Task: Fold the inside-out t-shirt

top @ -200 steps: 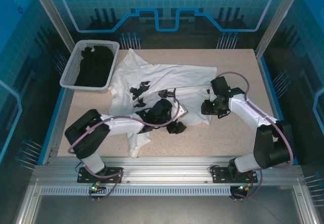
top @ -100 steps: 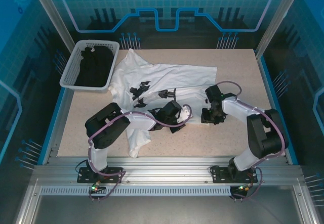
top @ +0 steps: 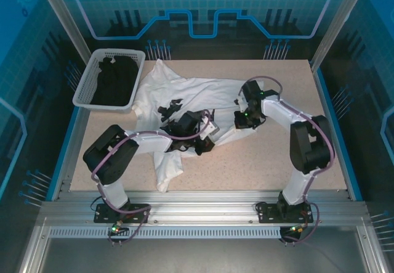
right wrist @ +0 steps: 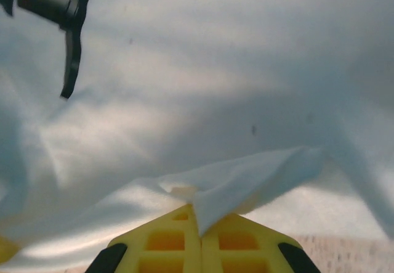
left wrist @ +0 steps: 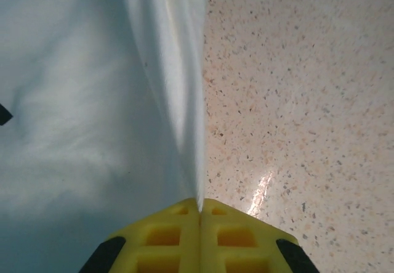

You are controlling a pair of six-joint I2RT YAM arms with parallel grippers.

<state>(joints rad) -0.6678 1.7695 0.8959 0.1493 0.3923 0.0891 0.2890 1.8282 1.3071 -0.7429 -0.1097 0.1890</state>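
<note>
As left claw (left wrist: 199,204) and right claw (right wrist: 198,210) clamp the t-shirt (top: 197,91), nearby cloth blurs.

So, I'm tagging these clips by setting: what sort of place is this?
Probably a robot lab cell, not a home: aluminium frame around a speckled table, blue printed backdrop panels behind.

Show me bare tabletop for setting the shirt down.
Bare: the table strip between the t-shirt and the near edge, and the far right corner behind the right arm. Crowded: the middle and far left, under t-shirt and basket.
</note>
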